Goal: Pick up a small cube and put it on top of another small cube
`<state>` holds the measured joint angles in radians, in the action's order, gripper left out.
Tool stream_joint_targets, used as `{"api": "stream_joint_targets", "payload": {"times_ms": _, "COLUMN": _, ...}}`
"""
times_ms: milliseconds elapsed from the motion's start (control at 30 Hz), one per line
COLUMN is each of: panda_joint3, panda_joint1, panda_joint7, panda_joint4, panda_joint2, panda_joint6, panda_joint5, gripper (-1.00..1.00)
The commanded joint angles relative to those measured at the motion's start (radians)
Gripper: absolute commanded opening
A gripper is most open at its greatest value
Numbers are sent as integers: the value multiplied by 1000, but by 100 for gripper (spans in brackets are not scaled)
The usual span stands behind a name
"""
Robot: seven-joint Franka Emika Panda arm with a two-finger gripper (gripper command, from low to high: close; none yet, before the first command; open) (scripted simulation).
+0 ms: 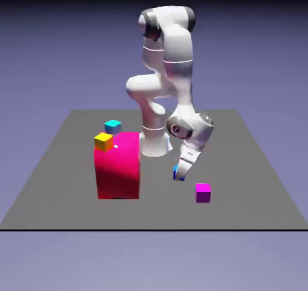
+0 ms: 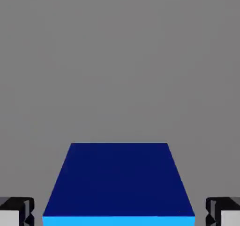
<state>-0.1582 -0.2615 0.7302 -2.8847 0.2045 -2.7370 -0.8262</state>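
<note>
The small royal-blue cube (image 1: 177,173) lies low over the grey table (image 1: 252,163), just right of the middle in the exterior view, mostly hidden by the hand. My gripper (image 1: 180,176) reaches down around it. In the hand view the blue cube (image 2: 119,180) fills the lower middle, its top face dark and a bright cyan strip along the bottom edge. My gripper (image 2: 120,216) has one grey fingertip (image 2: 16,213) on each side of the cube. A thin strip of table shows between each tip and the cube, so the jaws stand narrowly open around it.
A big pink-red block (image 1: 118,166) stands to the exterior view's left with a yellow cube (image 1: 103,141) at its top corner. A cyan cube (image 1: 112,126) sits just behind it. A magenta-purple cube (image 1: 203,192) rests on the table right of my gripper, nearer the front edge.
</note>
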Motion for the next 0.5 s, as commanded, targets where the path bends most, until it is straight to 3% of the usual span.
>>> {"api": "stream_joint_targets", "payload": {"times_ms": 0, "panda_joint3": -21, "panda_joint1": 6, "panda_joint7": -31, "panda_joint4": -5, "panda_joint2": -27, "panda_joint6": 16, "panda_joint5": 43, "gripper": -100}}
{"api": "stream_joint_targets", "payload": {"times_ms": 333, "panda_joint3": -229, "panda_joint1": 66, "panda_joint7": -342, "panda_joint4": -55, "panda_joint2": -300, "panda_joint6": 177, "panda_joint5": 478, "gripper": -100}}
{"api": "stream_joint_targets", "payload": {"times_ms": 467, "panda_joint3": -191, "panda_joint1": 26, "panda_joint7": -380, "panda_joint4": 17, "panda_joint2": -275, "panda_joint6": 218, "panda_joint5": 482, "gripper": -100}}
